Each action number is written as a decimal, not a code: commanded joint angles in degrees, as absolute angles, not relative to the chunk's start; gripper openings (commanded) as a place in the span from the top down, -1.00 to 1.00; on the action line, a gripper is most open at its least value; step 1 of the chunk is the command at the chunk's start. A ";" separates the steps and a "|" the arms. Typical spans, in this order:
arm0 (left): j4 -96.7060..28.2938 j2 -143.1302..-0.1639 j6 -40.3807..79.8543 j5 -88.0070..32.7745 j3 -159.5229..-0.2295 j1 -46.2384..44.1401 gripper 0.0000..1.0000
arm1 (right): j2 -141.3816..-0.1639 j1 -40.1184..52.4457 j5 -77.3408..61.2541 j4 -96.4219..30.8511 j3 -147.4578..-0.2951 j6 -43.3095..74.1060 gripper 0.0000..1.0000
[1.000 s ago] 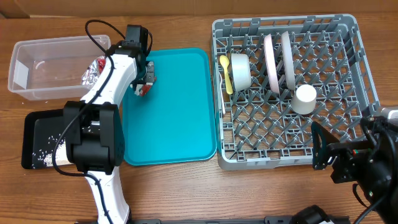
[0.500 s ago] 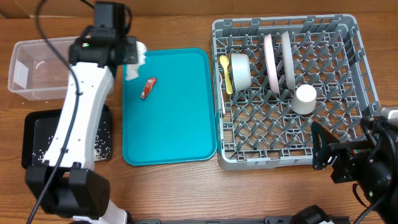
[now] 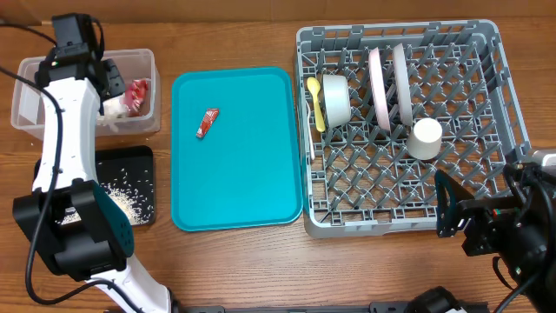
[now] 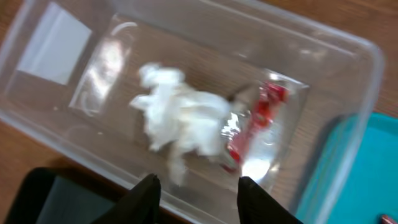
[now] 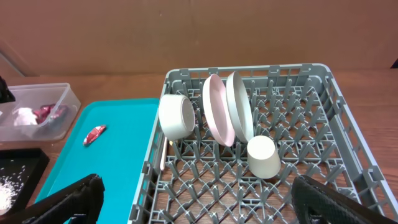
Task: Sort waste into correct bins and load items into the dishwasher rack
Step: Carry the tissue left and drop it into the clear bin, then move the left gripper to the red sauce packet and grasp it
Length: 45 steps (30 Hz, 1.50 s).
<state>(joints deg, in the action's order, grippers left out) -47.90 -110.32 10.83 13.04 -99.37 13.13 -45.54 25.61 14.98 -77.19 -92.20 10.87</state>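
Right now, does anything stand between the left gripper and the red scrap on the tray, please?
Nothing visible does: the left gripper is over the clear tub, the red scrap alone on the tray.

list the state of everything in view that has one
clear tub, holds napkin and foil wrapper
napkin, crumpled, in the tub
foil wrapper, crumpled, in tub
left gripper, fingers apart above tub
right gripper, fingers wide open
black tray, rice grains scattered inside
teal tray, red scrap on it
dishwasher rack, partly loaded
white plate, on edge
grey-blue plate, on edge
bowl, on its side
cup, in rack
yellow spoon, lying in rack
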 commanded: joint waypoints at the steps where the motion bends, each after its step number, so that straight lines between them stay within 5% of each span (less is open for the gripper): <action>1: -48.99 -107.39 8.21 3.66 -99.59 10.83 0.11 | -45.32 25.87 14.96 -76.88 -92.25 10.85 -1.00; 5: -53.34 -105.38 3.20 -1.67 -99.59 5.04 0.13 | -45.32 25.87 14.94 -76.88 -92.25 10.85 -1.00; 11: -53.12 -108.95 1.78 8.49 -96.33 -5.89 0.07 | -45.32 25.87 14.94 -76.88 -92.25 10.85 -1.00; 26: -46.41 -124.55 1.23 10.41 -94.98 -7.90 0.04 | -45.32 25.87 14.94 -76.88 -92.25 10.85 -1.00; 31: -46.70 -126.17 1.23 10.50 -94.98 -7.90 0.19 | -45.32 25.87 14.94 -76.88 -92.25 10.85 -1.00; 36: -47.37 -126.26 1.30 10.02 -95.04 -7.88 0.90 | -45.32 25.87 14.94 -76.88 -92.25 10.85 -1.00; 45: -55.40 -125.56 1.78 8.73 -98.39 -7.90 0.92 | -45.32 25.87 14.94 -76.88 -92.25 10.85 -1.00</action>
